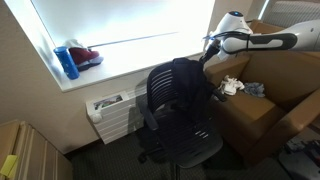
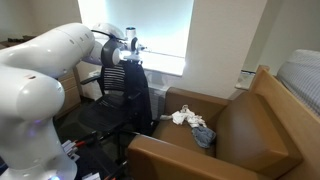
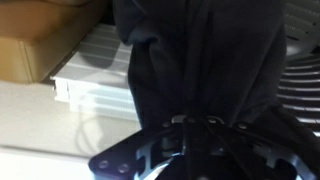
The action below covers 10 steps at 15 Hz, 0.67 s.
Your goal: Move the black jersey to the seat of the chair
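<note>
Claw [image 2: 133,51] at black jersey [image 2: 136,92] draped over chair [image 1: 158,92] back, grip shut on it, brown armchair [image 2: 250,130] only in exterior views

The seat of the chair [image 1: 168,108] looks open from above and the front. Brown armchair [image 1: 262,112] crowds in just beside the chair, and the radiator [image 1: 112,110] sits near behind it.

Bright window [image 1: 110,25] above white radiator [image 1: 110,104]; brown armchair [image 2: 250,125] nearby.
</note>
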### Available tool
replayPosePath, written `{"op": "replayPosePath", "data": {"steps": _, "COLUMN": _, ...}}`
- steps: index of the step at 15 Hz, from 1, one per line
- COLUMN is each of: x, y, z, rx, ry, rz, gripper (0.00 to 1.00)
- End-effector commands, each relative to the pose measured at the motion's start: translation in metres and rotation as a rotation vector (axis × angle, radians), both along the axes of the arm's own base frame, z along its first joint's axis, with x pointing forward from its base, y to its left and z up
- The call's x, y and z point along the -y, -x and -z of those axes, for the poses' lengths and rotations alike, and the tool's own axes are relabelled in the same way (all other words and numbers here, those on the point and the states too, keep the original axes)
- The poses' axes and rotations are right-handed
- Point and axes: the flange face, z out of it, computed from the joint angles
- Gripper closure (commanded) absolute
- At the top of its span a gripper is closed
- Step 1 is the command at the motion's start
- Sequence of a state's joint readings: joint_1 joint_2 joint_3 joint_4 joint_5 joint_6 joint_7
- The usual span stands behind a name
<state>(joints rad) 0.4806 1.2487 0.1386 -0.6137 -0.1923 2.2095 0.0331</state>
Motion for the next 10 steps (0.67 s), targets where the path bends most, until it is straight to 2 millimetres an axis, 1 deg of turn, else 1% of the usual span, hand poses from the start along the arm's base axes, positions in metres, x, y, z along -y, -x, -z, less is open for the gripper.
{"op": "replayPosePath", "data": {"steps": 1, "x": -0.026, "y": 0.01, "z": -0.094, "rx": 0.149, "ry": -0.006, "rz": -0.061, "gripper": 1.0}}
{"op": "replayPosePath", "data": {"steps": 3, "x": -0.043, "y": 0.026, "z": -0.148, "rx": 0.199, "ry": -0.02, "rz": -0.089, "gripper": 1.0}}
{"op": "replayPosePath", "data": {"steps": 5, "x": -0.061, "y": 0.045, "z": -0.196, "rx": 0.248, "ry": -0.039, "rz": -0.095, "gripper": 1.0}}
{"op": "replayPosePath", "data": {"steps": 8, "x": -0.087, "y": 0.08, "z": -0.26, "rx": 0.32, "ry": -0.069, "rz": -0.106, "gripper": 1.0}}
{"op": "replayPosePath", "data": {"steps": 10, "x": -0.105, "y": 0.108, "z": -0.301, "rx": 0.362, "ry": -0.098, "rz": -0.099, "gripper": 1.0}}
